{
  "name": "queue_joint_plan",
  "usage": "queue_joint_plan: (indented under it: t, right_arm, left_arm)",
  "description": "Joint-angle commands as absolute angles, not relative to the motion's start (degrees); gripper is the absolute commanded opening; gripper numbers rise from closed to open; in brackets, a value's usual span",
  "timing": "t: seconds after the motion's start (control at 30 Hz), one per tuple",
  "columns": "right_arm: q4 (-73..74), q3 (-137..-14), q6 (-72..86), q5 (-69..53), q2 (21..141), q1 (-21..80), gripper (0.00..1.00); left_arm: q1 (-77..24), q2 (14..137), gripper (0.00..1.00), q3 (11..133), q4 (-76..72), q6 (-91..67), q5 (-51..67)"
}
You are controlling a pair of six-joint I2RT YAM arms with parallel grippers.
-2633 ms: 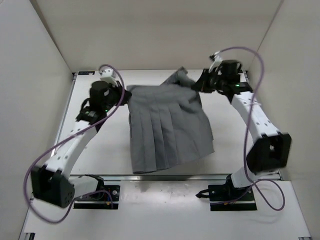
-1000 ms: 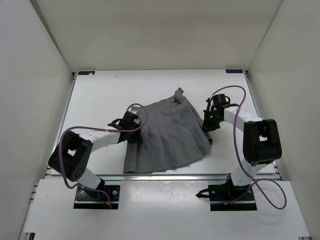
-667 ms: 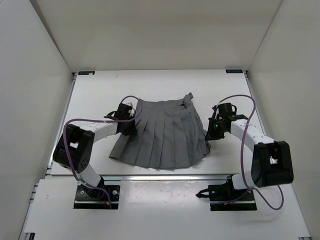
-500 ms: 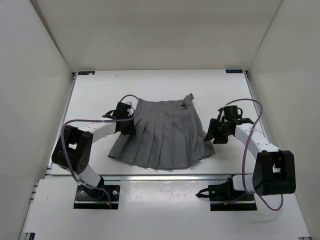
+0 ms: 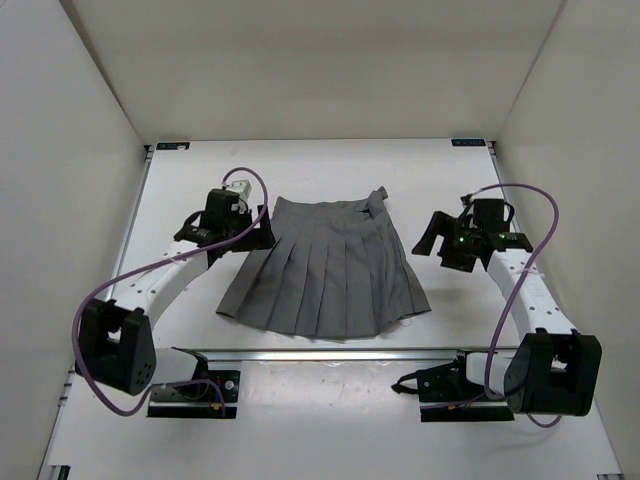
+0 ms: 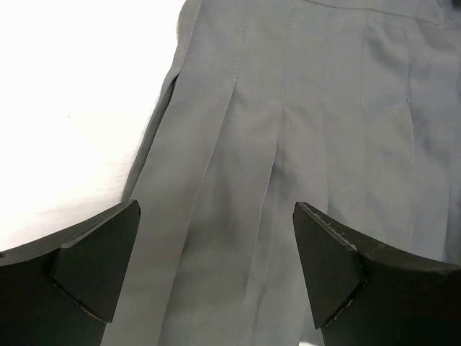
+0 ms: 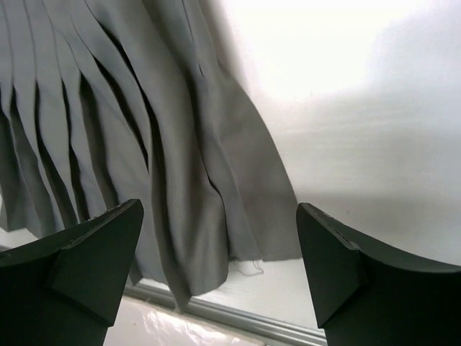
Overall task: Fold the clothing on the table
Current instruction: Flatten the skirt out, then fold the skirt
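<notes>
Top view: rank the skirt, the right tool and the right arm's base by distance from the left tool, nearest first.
1. Skirt, just beside the left tool.
2. Right tool, across the skirt.
3. Right arm's base, near right corner.

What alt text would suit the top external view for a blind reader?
A grey pleated skirt lies spread flat on the white table. The left gripper and right gripper hang open at its two sides, holding nothing.
</notes>
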State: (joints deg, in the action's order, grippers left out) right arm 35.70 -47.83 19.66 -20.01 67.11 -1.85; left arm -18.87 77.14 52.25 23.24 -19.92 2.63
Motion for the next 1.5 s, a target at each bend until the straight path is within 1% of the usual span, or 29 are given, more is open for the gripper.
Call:
queue_joint_plan:
  t: [0.0, 0.1, 0.17, 0.23, 0.37, 0.43, 0.5, 0.57, 0.63, 0.73, 0.87, 0.93, 0.97, 1.0, 1.07, 1.13, 1.2, 1.23, 1.4, 1.47]
  right_arm:
    - [32.6, -53.2, 19.3, -18.6, 68.6, -1.8, 0.85]
    - [30.2, -55.5, 18.4, -20.2, 72.2, -1.9, 0.87]
    - [26.4, -56.1, 16.1, -20.6, 74.8, -1.1, 0.87]
    - [23.7, -56.9, 12.4, -20.6, 78.8, -0.4, 0.87]
    - [20.2, -61.3, 8.0, -24.1, 87.7, -0.4, 0.86]
    - [18.6, -62.9, 6.9, -22.6, 91.0, 1.8, 0.87]
    - [16.9, -67.0, 4.8, -22.9, 95.0, 2.3, 0.86]
    - [15.9, -69.5, 2.9, -25.9, 99.6, 2.2, 0.86]
    - [13.5, -71.8, 2.5, -25.7, 102.5, 2.8, 0.86]
    - [14.8, -77.1, 2.6, -27.8, 108.3, 3.0, 0.87]
    - [17.5, -84.4, 2.5, -28.6, 115.5, 3.4, 0.82]
    - [18.1, -87.2, 3.5, -29.2, 117.5, 3.3, 0.77]
    - [17.9, -88.1, 4.0, -30.0, 119.3, 3.6, 0.72]
    - [18.5, -90.0, 4.6, -29.9, 120.7, 4.0, 0.7]
    - [21.1, -93.5, 4.6, -30.1, 123.1, 5.0, 0.67]
    - [24.1, -98.7, 3.6, -30.3, 125.6, 6.0, 0.66]
    - [25.0, -100.1, 3.6, -29.0, 127.1, 7.5, 0.65]
    - [24.8, -100.0, 4.0, -29.5, 127.2, 7.6, 0.65]
    - [24.7, -99.0, 4.8, -31.1, 127.9, 8.2, 0.57]
    - [24.7, -98.9, 5.2, -31.1, 127.8, 7.9, 0.58]
  left_arm:
    - [-17.5, 73.8, 0.98, 50.2, 23.1, -18.3, 5.2]
    - [-16.1, 74.6, 0.99, 49.5, 20.1, -18.2, 7.7]
    - [-15.0, 75.8, 0.98, 49.0, 16.1, -18.4, 9.2]
    - [-14.9, 78.0, 0.99, 49.7, 12.9, -17.9, 11.1]
    - [-14.9, 85.1, 0.99, 52.4, 7.3, -16.9, 13.7]
    - [-14.5, 88.8, 0.98, 52.6, 3.1, -16.7, 16.3]
    - [-14.9, 91.2, 0.98, 54.4, 0.6, -16.0, 15.2]
    - [-15.2, 93.9, 0.99, 56.2, -0.6, -15.1, 13.6]
    - [-15.4, 96.6, 0.99, 57.4, -3.7, -13.8, 13.3]
    - [-15.1, 99.3, 0.99, 58.7, -4.9, -14.6, 10.2]
    - [-13.9, 102.6, 0.98, 58.8, -8.9, -15.8, 9.6]
    - [-13.6, 104.3, 0.99, 62.4, -9.1, -16.0, 8.7]
    - [-13.0, 106.6, 0.98, 63.2, -8.8, -16.1, 9.1]
    - [-13.3, 107.6, 0.99, 65.9, -8.5, -16.2, 9.6]
    - [-12.7, 112.7, 0.98, 71.8, -1.8, -18.0, 8.2]
    - [-12.9, 117.0, 0.97, 80.9, 4.3, -19.8, 9.8]
    - [-13.4, 120.3, 0.97, 85.7, 7.9, -19.9, 10.5]
    - [-13.7, 121.5, 0.97, 87.4, 9.6, -19.5, 9.1]
    - [-13.8, 123.7, 0.94, 88.9, 11.6, -20.0, 9.5]
    - [-13.9, 123.1, 0.95, 87.6, 12.0, -20.3, 9.2]
